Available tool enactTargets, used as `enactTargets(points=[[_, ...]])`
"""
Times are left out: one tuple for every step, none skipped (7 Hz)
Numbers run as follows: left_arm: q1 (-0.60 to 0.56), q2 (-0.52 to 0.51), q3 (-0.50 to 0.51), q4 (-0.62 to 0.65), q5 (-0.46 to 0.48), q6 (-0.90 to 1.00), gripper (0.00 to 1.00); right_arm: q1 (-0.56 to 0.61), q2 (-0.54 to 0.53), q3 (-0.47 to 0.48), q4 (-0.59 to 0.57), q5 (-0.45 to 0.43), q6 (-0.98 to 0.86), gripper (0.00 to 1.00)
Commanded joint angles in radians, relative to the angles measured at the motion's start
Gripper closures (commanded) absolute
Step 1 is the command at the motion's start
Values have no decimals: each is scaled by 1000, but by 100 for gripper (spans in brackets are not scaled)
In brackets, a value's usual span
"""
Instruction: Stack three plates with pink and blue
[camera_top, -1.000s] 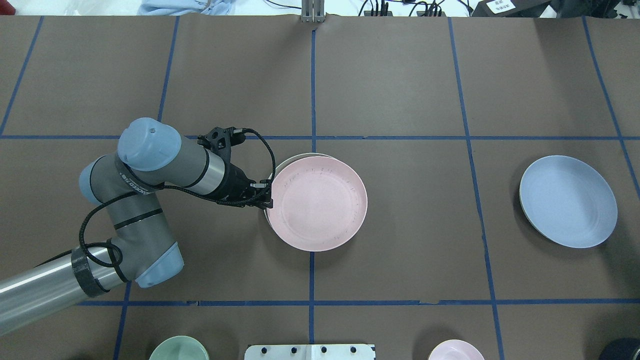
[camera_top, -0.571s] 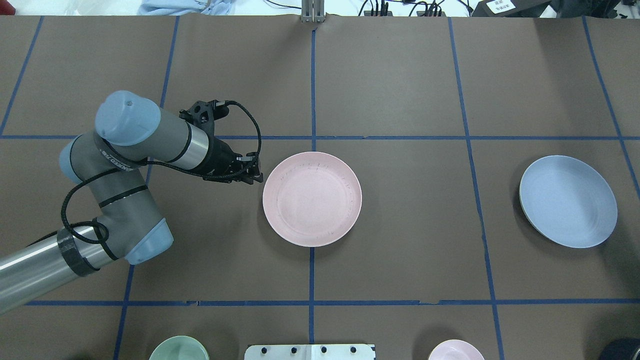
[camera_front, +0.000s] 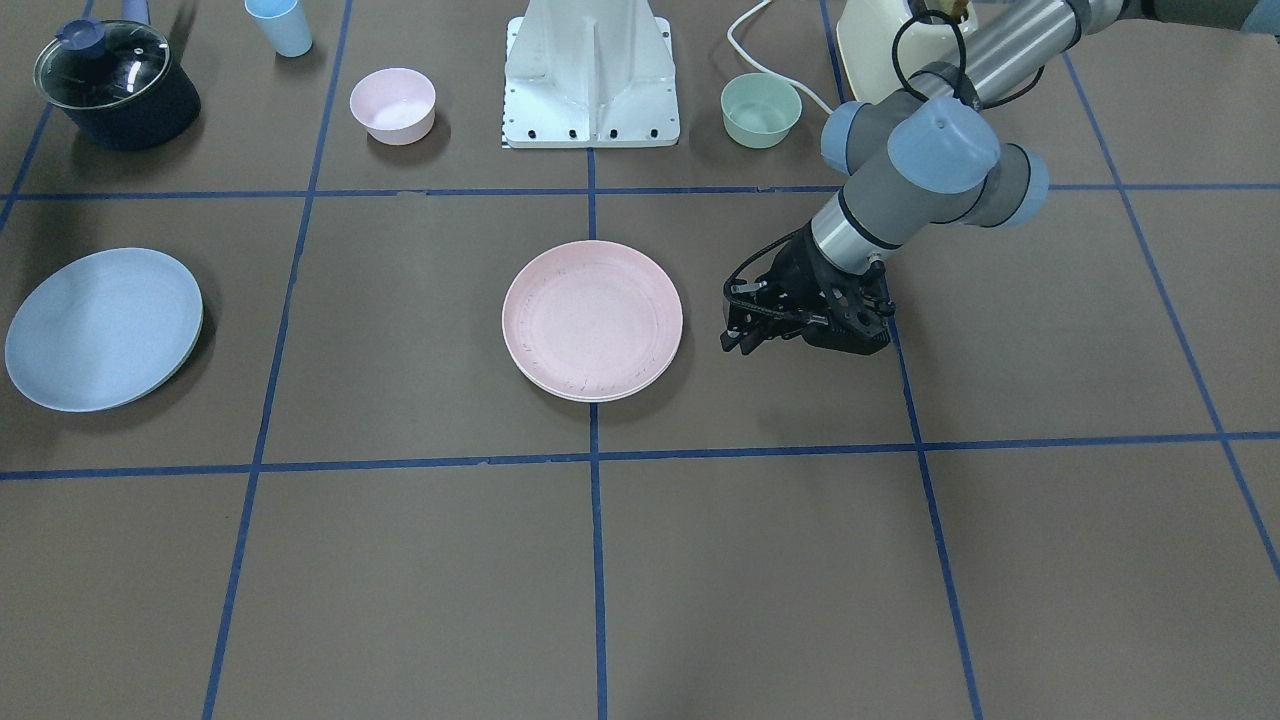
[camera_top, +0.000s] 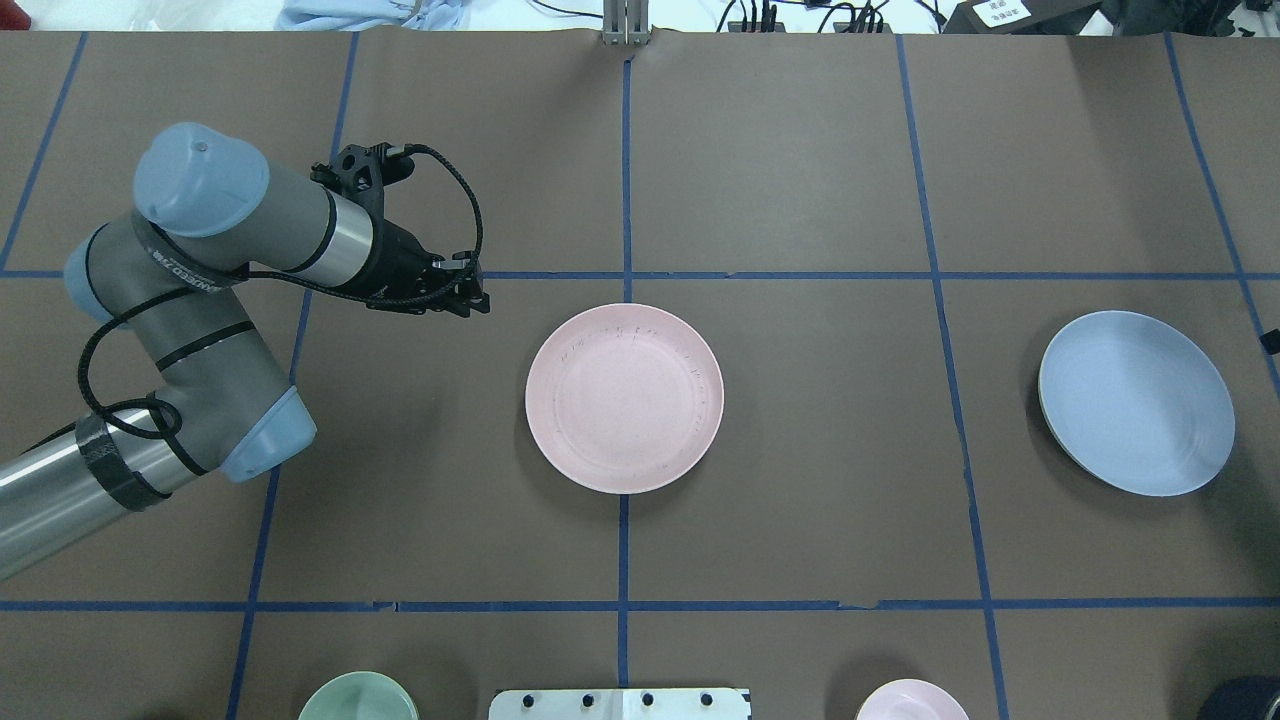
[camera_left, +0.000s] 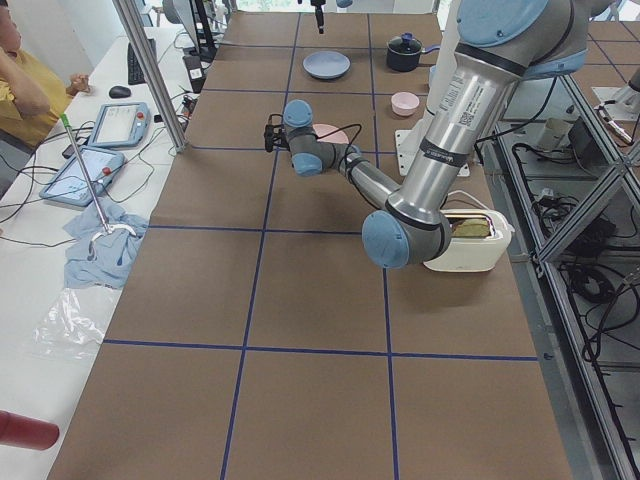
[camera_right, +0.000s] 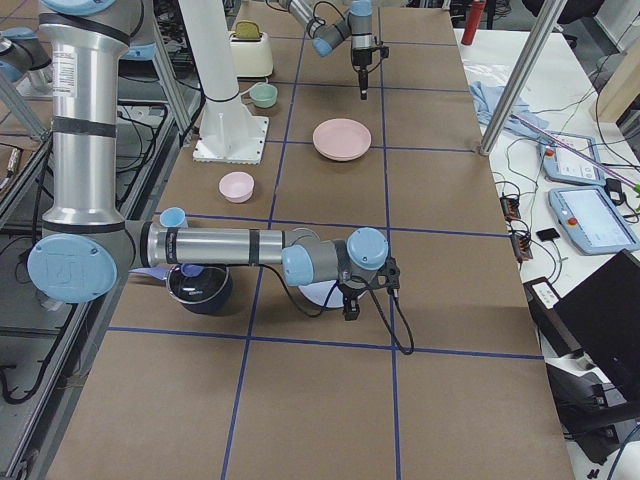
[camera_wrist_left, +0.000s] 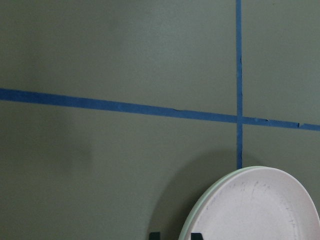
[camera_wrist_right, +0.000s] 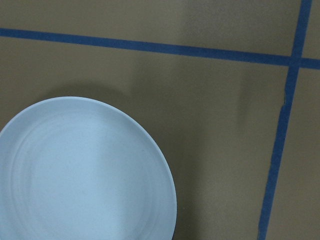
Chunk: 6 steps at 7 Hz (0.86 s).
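Note:
The pink plate lies at the table's middle on the cream plate, which shows only as a thin rim in the left wrist view. The pink plate also shows in the front view. My left gripper is open and empty, hanging above the table to the left of the stack and apart from it. The light blue plate lies alone at the far right and fills the lower left of the right wrist view. My right gripper hovers beside it; I cannot tell whether it is open or shut.
A small green bowl, a small pink bowl, a dark pot with a glass lid, a blue cup and a cream toaster stand along the robot's side by the white base.
The left gripper let go of the pink plate, which now lies flat on the cream plate. The gripper has drawn back to the left and farther from the robot.

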Motion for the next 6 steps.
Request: enactTargets(points=[[-5, 0, -1, 10, 3, 1, 67, -41, 2, -119, 164, 2, 52, 0], [-5, -6, -3, 15, 4, 1, 65, -66, 4, -150, 291, 1, 195, 1], [-5, -5, -3, 14, 4, 1, 65, -83, 4, -179, 374, -1, 262, 1], [-5, -3, -3, 14, 5, 1, 65, -87, 7, -214, 428, -2, 264, 1], [-5, -4, -3, 14, 5, 1, 64, -99, 11, -219, 433, -2, 266, 1], [-5, -4, -3, 15, 5, 1, 64, -122, 14, -219, 435, -1, 266, 1]])
